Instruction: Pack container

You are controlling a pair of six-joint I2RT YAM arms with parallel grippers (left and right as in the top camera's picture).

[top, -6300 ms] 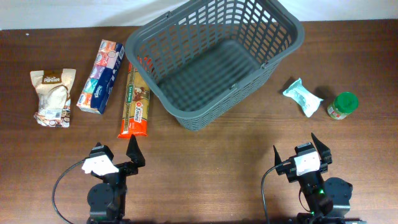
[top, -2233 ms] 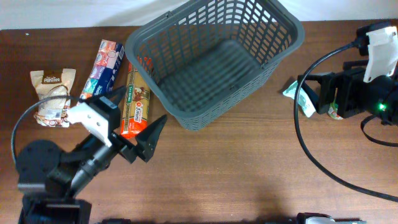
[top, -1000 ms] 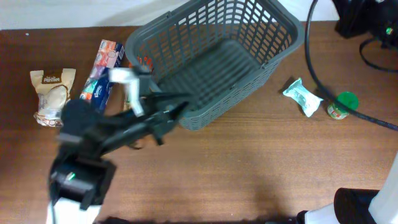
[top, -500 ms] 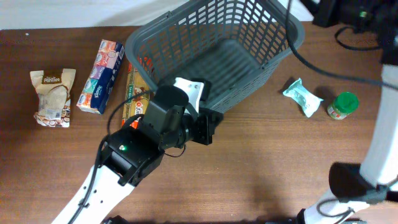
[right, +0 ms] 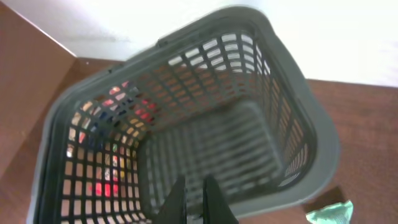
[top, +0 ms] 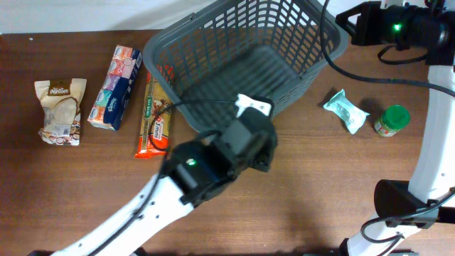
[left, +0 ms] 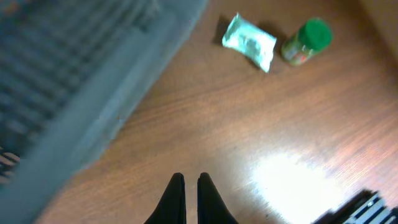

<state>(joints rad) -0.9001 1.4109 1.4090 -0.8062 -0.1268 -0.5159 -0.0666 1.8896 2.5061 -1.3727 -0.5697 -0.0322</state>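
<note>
The left gripper sits at the bottom centre of the left wrist view, its fingers pressed almost together with only a thin slit between them and nothing pinched. It points up the frame over bare table, towards a teal packet and a green-lidded jar lying just beside each other at the upper right. The basket is a blurred grey wall across the upper left. This aim looks like a reach for goods not yet packed, and the fingers would have to spread before any pick. In the right wrist view, the right gripper at the bottom centre is likewise closed and empty. It hangs above the basket, whose rim fills most of the frame. The floor inside looks bare, coloured wrappers show through the lattice at the lower left, and a corner of the teal packet peeks in at the lower right. That high, idle pose probably keeps it clear of the other arm. Overhead, the basket stands at the upper centre. The left arm runs from the lower left to just below the basket's near wall, hiding its own fingers. The right arm is at the upper right. A bag, a box and a pasta pack lie left of the basket, while packet and jar lie to its right, all of them outside.
</note>
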